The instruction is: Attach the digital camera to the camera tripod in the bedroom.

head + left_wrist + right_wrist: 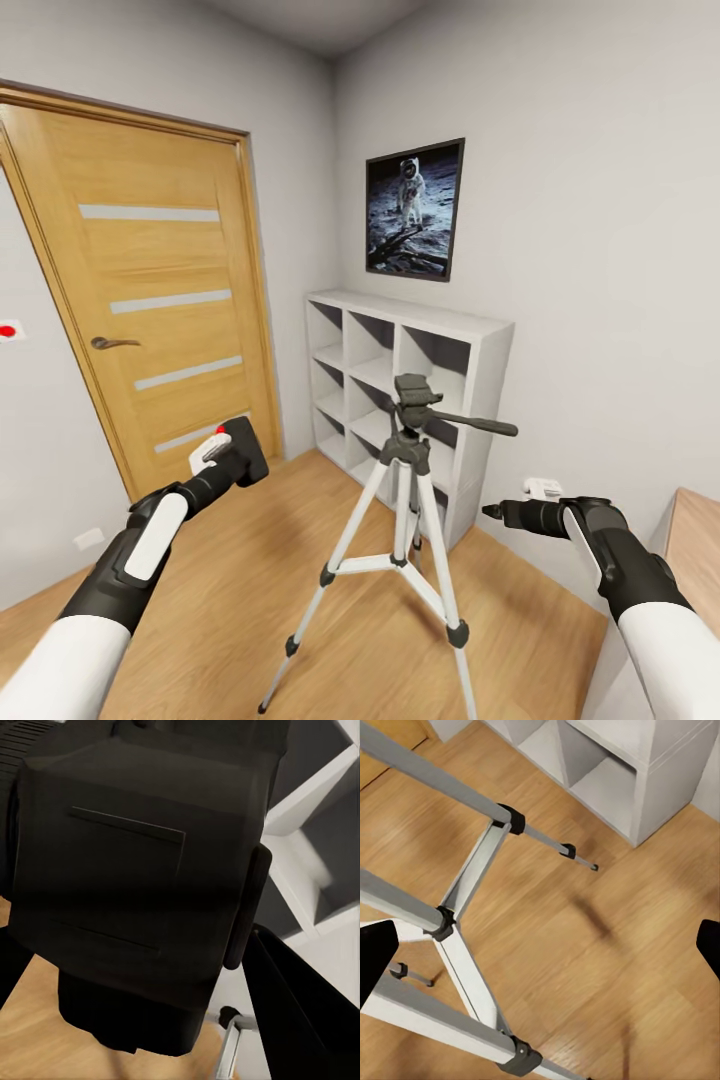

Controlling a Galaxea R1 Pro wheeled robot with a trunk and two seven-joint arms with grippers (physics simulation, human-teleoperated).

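One digital camera (243, 452) is clamped in your left gripper (228, 462), raised left of the camera tripod (405, 520) and well apart from its head, I judge so that you can carry it over the mount. Your right gripper (492, 511) holds nothing; its fingertips (375, 952) stand wide apart over the tripod legs.

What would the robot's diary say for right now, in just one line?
left claw: shut on small matte-black digital camera | right claw: open, empty | silver-legged camera tripod: standing on wood floor, head bare | stage: camera not attached
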